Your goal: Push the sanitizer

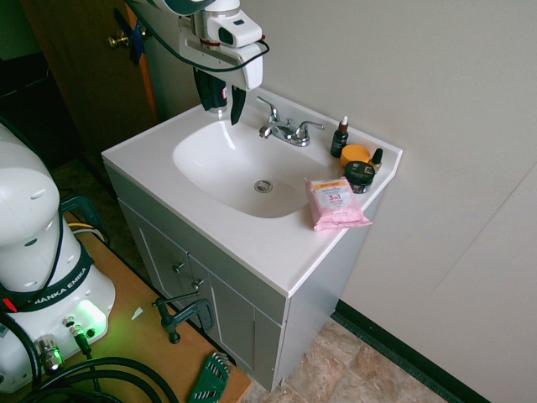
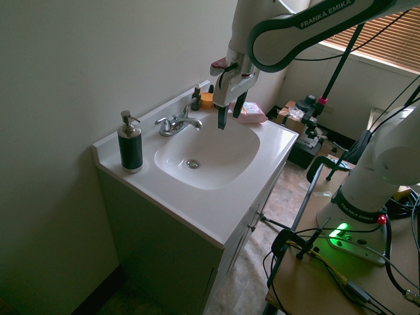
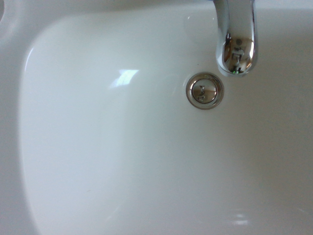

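Note:
The sanitizer, a tall black pump bottle with a silver head, stands upright on the back left corner of the white vanity top, left of the faucet. My gripper hangs open above the sink basin, well to the right of the bottle and apart from it, with nothing between its fingers. In the first exterior view the gripper stands in front of that corner and covers most of the bottle. The wrist view looks straight down on the drain and the faucet spout.
The chrome faucet stands behind the basin. At the far end of the counter are a small dropper bottle, an orange-lidded jar, a short black jar and a pink wipes pack. A wall backs the vanity.

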You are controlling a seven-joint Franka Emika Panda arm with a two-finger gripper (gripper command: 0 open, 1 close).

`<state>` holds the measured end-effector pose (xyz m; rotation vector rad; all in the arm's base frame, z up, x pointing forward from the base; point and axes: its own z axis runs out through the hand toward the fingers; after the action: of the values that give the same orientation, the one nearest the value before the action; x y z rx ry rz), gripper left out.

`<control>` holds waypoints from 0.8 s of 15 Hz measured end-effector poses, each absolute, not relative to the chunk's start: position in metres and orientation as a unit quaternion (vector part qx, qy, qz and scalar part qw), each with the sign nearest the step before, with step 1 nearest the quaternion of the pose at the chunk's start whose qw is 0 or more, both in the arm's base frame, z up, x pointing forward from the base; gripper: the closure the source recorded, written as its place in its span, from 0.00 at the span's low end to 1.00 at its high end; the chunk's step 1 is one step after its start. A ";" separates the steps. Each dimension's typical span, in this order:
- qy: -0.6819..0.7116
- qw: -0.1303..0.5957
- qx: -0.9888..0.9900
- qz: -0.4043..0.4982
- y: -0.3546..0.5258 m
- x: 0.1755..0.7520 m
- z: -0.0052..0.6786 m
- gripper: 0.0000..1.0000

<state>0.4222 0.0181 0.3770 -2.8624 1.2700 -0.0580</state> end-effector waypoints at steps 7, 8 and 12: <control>0.372 0.023 -0.926 -0.055 0.086 0.454 0.421 1.00; 0.371 0.025 -0.926 -0.061 0.108 0.466 0.431 1.00; 0.384 0.028 -0.921 -0.061 0.178 0.522 0.457 1.00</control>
<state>0.5221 0.1784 0.4566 -2.8431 1.1843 -0.1880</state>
